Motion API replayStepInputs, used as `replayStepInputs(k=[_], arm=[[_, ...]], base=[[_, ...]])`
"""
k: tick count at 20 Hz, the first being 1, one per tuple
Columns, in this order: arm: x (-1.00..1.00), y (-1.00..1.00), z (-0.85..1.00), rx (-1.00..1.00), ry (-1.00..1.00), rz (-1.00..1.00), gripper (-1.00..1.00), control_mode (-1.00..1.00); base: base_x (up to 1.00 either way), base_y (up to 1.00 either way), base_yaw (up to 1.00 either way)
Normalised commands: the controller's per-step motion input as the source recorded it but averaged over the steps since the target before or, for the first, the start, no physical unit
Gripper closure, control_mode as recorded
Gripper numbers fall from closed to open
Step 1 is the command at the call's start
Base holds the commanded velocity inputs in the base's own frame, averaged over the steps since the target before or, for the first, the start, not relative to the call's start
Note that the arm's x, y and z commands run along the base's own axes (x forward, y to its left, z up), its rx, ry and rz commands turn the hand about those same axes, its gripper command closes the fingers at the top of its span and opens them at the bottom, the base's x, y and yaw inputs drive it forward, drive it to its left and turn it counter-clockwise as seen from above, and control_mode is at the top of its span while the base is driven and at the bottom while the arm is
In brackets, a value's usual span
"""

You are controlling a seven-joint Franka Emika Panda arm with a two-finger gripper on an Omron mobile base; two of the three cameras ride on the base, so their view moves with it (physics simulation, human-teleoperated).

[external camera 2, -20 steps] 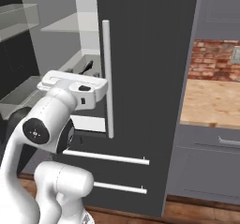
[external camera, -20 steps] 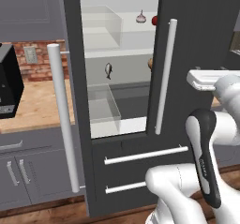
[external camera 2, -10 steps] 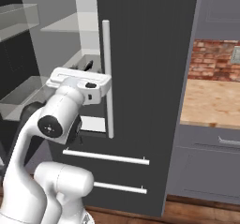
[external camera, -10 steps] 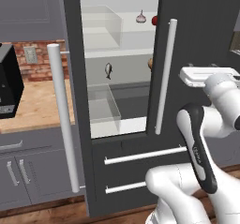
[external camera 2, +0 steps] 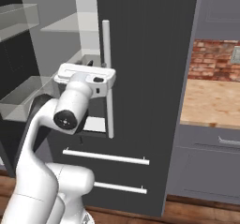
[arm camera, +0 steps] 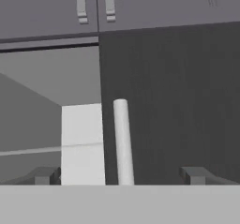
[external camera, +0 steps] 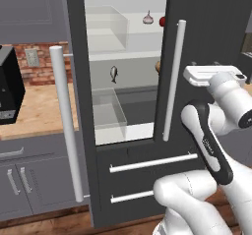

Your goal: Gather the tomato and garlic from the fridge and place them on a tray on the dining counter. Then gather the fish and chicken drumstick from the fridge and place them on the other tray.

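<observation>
— Kitchen first: what's biggest?
— Tall dark grey fridge [external camera: 133,111] with one door ajar, beside a wooden countertop [external camera: 34,108] backed by red brick.
— And inside?
— White shelves with a clear plastic bin [external camera: 106,113]. The small grey fish [external camera: 113,73] lies on the middle shelf; the pale garlic bulb [external camera: 147,17] and red tomato [external camera: 162,21] sit side by side on the top one.
— The end effector [arm camera: 119,175]?
— Fingers spread wide, holding nothing, facing the right door's long white handle [arm camera: 123,141].
</observation>
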Motion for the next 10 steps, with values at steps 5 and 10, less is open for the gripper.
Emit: replayStepInputs(k=[5,10], arm=[[0.47,0.01,-0.23,0.00,-0.02,0.00,-1.00,-1.00],[0.45,0.00,-0.16,0.00,-0.02,0.00,-1.00,-1.00]], base=[[0.00,0.00,0.00],[0.00,0.00,0.00]])
